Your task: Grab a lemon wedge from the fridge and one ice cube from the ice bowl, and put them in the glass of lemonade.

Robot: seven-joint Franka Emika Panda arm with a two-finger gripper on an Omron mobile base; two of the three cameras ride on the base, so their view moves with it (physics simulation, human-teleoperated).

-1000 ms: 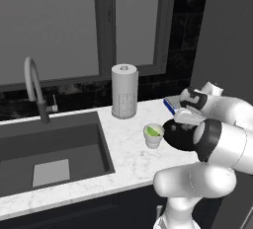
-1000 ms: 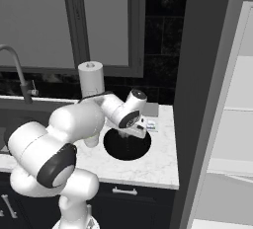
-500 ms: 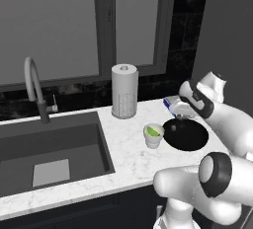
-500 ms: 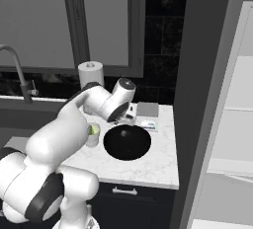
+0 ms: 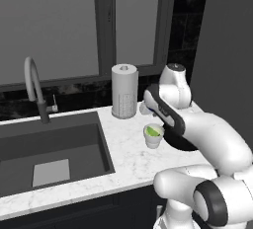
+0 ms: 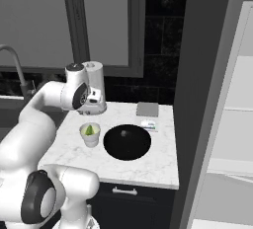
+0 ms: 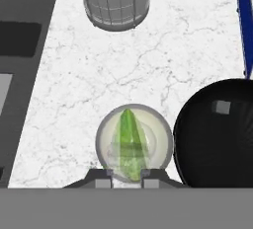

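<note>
A: Hand (image 7: 126, 172) status? Lemon wedge (image 7: 128, 145) position?
B: Open, empty. Wedge inside glass of lemonade (image 7: 134, 141), beside ice bowl (image 7: 216, 133). Arm hides the bowl's far side. Perforated cylinder (image 7: 114, 1) stands behind on counter (image 7: 64, 99).

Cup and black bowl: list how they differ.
The cup is small and off-white; the bowl is far wider and black. The cup is tall and tapered; the bowl is shallow. A green wedge sits in the cup; the bowl shows only a small pale cube. Both are round and stand side by side on the marble counter.
</note>
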